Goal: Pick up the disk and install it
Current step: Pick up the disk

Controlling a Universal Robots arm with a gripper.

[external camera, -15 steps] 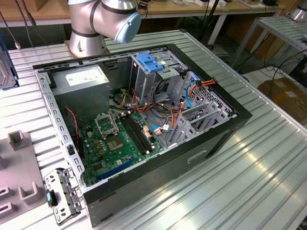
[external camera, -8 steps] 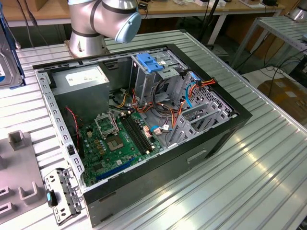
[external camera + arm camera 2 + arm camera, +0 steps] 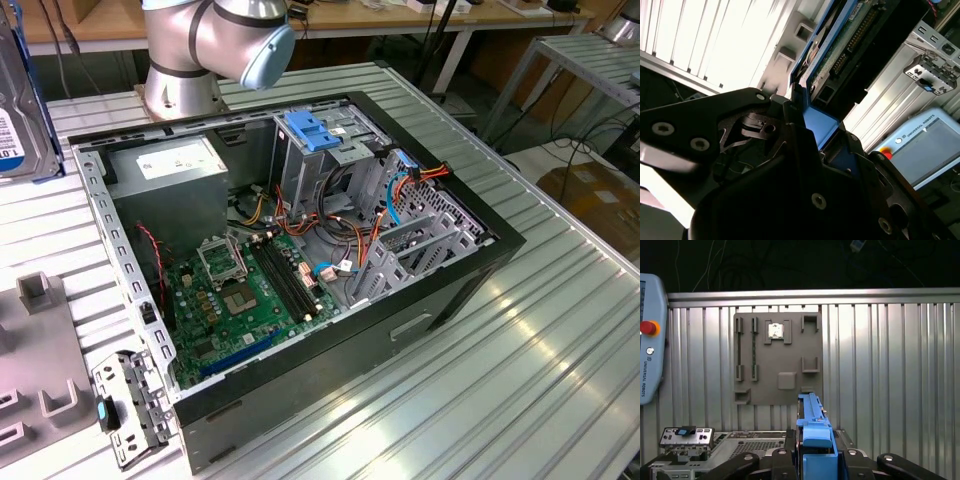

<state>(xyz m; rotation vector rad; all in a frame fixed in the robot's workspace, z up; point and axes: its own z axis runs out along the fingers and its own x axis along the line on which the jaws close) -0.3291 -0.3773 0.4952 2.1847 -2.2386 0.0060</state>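
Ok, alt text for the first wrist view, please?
The gripper holds the disk edge-on between its black fingers, gripping the blue carrier frame. Beyond it a grey fixture plate with slots lies on a ribbed metal table, and a teach pendant with a red button sits at the picture's edge.

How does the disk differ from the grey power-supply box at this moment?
The disk stands on edge outside the computer case, clamped in the tool; the power-supply box lies flat in a corner inside the case. The disk has a blue plastic frame around its edges; the power-supply box is bare grey metal. Both carry a white label.
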